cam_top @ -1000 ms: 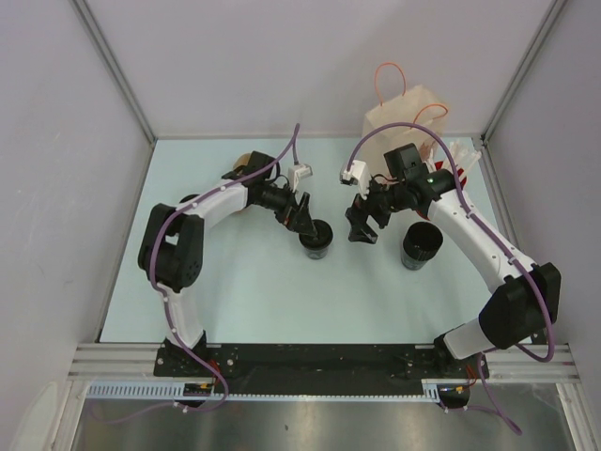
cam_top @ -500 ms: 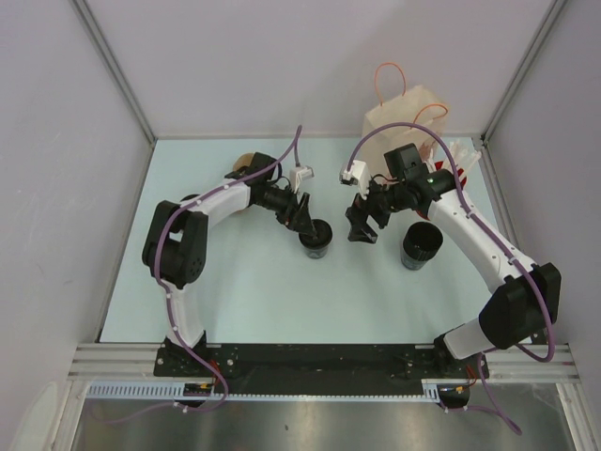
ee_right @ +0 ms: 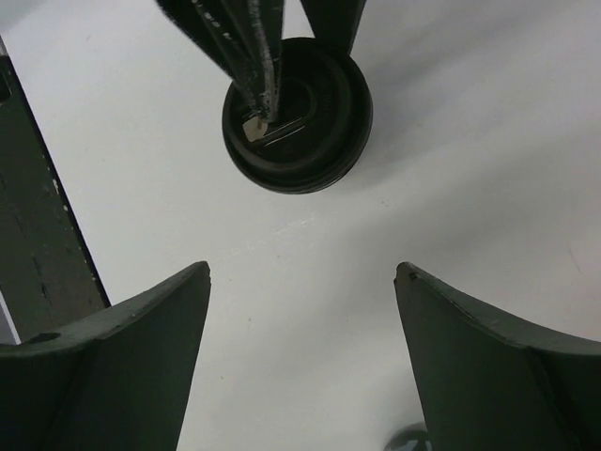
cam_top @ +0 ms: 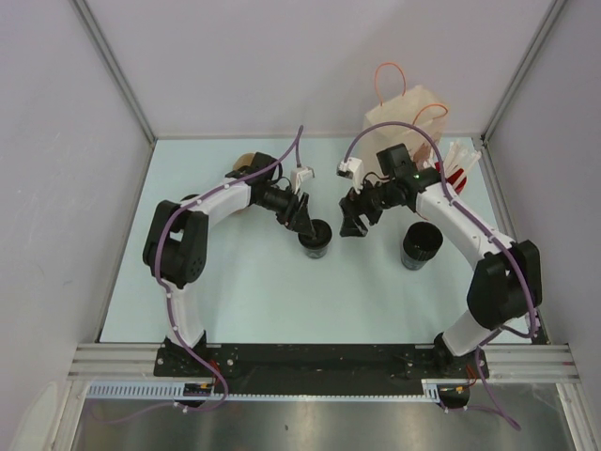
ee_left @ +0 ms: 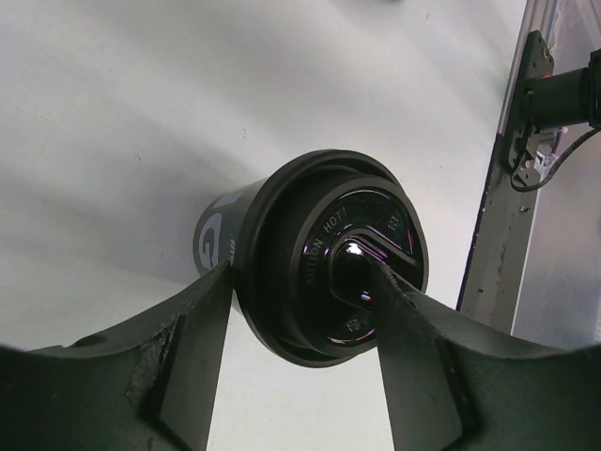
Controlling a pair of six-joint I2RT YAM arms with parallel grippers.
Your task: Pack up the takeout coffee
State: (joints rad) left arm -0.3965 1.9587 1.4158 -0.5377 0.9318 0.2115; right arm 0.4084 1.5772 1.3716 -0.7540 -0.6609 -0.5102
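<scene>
The takeout coffee [cam_top: 316,238], a short black cup with a ringed lid, stands on the white table mid-scene. My left gripper [cam_top: 302,220] is on it. In the left wrist view one finger presses the cup's side [ee_left: 211,282] and the other fingertip [ee_left: 376,272] rests in the lid's centre, so the lid's rim [ee_left: 272,216] sits between them. My right gripper [cam_top: 352,222] is open and empty, a short way right of the cup. The right wrist view shows the cup [ee_right: 324,132] ahead of my right gripper [ee_right: 300,272], with the left fingers on it.
A taller black cup [cam_top: 422,244] stands right of the right gripper. A paper bag [cam_top: 404,117] with orange handles stands at the back right, with a red cup of white sticks [cam_top: 457,167] beside it. A brown round object [cam_top: 245,163] lies behind the left arm.
The right arm has swung slightly left, bringing its open gripper a bit closer to the coffee cup. The left gripper and the cup have barely moved.
</scene>
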